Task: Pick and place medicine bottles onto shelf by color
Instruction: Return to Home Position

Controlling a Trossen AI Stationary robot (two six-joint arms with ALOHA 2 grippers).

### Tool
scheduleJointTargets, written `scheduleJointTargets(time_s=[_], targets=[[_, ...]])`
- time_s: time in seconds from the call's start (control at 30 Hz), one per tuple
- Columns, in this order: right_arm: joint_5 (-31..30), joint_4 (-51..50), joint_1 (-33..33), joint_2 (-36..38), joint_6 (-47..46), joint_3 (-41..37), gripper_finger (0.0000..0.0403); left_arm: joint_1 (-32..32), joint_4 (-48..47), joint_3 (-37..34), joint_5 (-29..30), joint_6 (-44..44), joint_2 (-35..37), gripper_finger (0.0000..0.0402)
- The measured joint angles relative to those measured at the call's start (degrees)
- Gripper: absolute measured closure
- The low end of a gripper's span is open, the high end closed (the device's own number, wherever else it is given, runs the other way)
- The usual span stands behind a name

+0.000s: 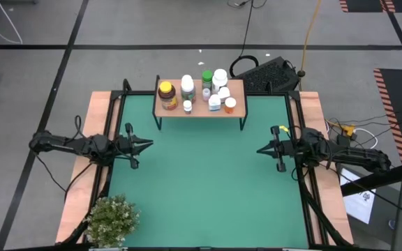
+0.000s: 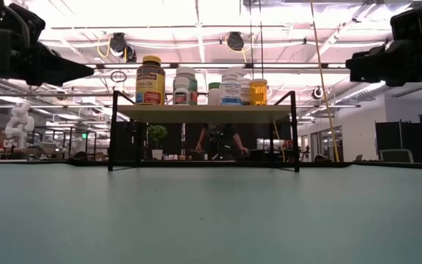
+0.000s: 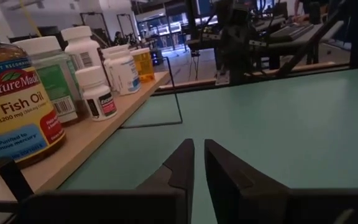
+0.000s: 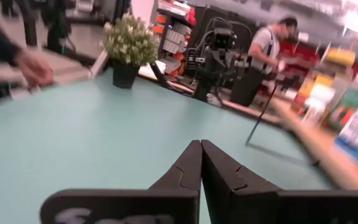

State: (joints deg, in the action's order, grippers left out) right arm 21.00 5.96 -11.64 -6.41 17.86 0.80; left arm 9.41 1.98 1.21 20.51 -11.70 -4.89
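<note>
The light-wood shelf (image 1: pixel 199 106) stands on black legs at the far middle of the green mat. Several medicine bottles stand upright on it: an amber yellow-capped one (image 1: pixel 166 95), white ones (image 1: pixel 188 85), a green one (image 1: pixel 206 77), a blue-white one (image 1: pixel 215 103) and an orange one (image 1: pixel 229 105). My left gripper (image 1: pixel 149 145) is shut and empty above the mat's left side, pointing right. My right gripper (image 1: pixel 260 149) is shut and empty above the mat's right side, pointing left. The left wrist view shows the amber bottle (image 3: pixel 14 106) close by.
A potted plant (image 1: pixel 112 219) stands at the near left corner. A wooden frame (image 1: pixel 82 174) borders the mat. A keyboard (image 1: pixel 271 75) lies beyond the right edge. A person's hand (image 4: pixel 33 65) shows near the table's edge in the right wrist view.
</note>
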Motion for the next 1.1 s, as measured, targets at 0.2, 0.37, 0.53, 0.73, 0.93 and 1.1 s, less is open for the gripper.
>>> scheduleJointTargets(time_s=[0.2, 0.37, 0.53, 0.73, 0.93, 1.1], targets=[[0.0, 0.0, 0.0, 0.0, 8.6, 0.0, 0.0403, 0.0, 0.5, -0.1, 0.1, 0.0, 0.0, 0.036], [0.0, 0.0, 0.0, 0.0, 6.8, 0.0, 0.0403, 0.0, 0.8, -0.2, 0.1, 0.0, 0.0, 0.036], [0.0, 0.0, 0.0, 0.0, 6.9, 0.0, 0.0403, 0.0, 1.0, -0.2, 0.1, 0.0, 0.0, 0.036], [0.0, 0.0, 0.0, 0.0, 6.9, 0.0, 0.0403, 0.0, 1.1, -0.2, 0.1, 0.0, 0.0, 0.036], [0.1, 0.0, 0.0, 0.0, 6.9, 0.0, 0.0403, 0.0, 1.1, -0.2, 0.1, 0.1, 0.0, 0.036], [0.1, 0.0, 0.0, 0.0, 6.9, 0.0, 0.0403, 0.0, 1.1, -0.1, 0.1, 0.1, 0.0, 0.036]])
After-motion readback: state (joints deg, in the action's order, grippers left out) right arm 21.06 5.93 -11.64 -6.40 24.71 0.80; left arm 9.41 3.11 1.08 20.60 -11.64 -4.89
